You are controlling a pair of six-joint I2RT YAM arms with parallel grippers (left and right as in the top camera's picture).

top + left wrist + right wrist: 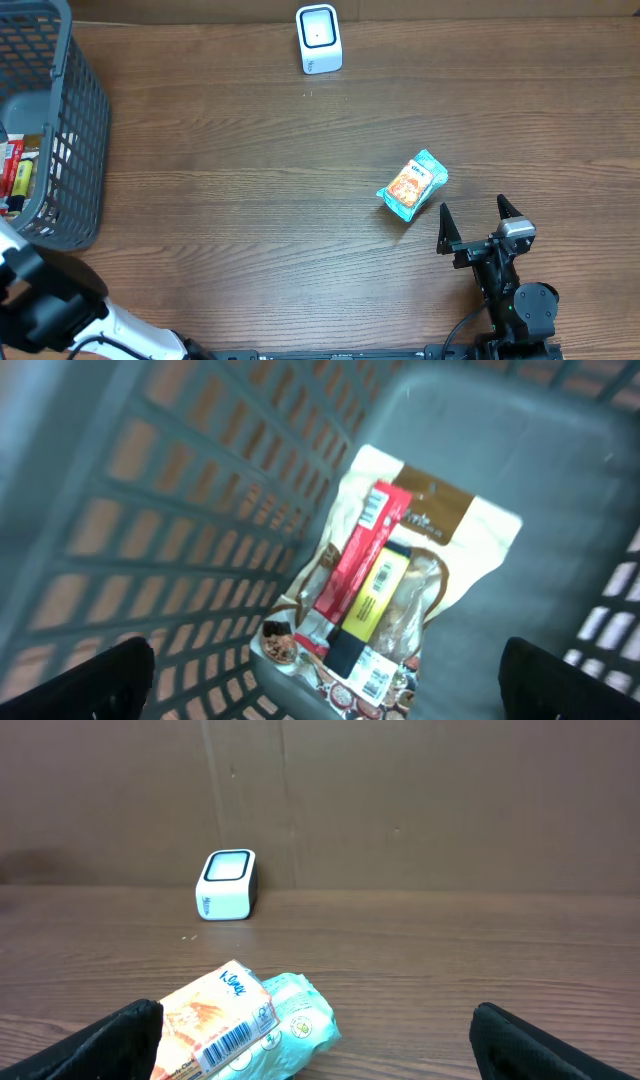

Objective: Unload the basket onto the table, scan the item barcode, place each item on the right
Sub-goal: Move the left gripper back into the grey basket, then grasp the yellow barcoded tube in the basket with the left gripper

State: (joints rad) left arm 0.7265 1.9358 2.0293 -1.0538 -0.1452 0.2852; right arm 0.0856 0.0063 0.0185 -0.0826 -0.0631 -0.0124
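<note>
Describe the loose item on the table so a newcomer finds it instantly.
On the wooden table, look right of centre, just beyond the right arm's fingers, spread open. A soft packet lies there alone: teal wrapper, orange panel, unlike the goods inside the grey basket at the left.

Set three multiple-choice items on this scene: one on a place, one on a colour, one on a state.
1. The scanner stands at the table's: A far edge; B near edge; C left corner.
2. The basket is: A grey; B red; C green.
3. The right gripper is: A shut; B open, empty; C out of view.
Answers: A, it sits at the edge opposite the right gripper; A, its mesh is grey; B, its jaws stand apart, the pack lying free ahead.
</note>
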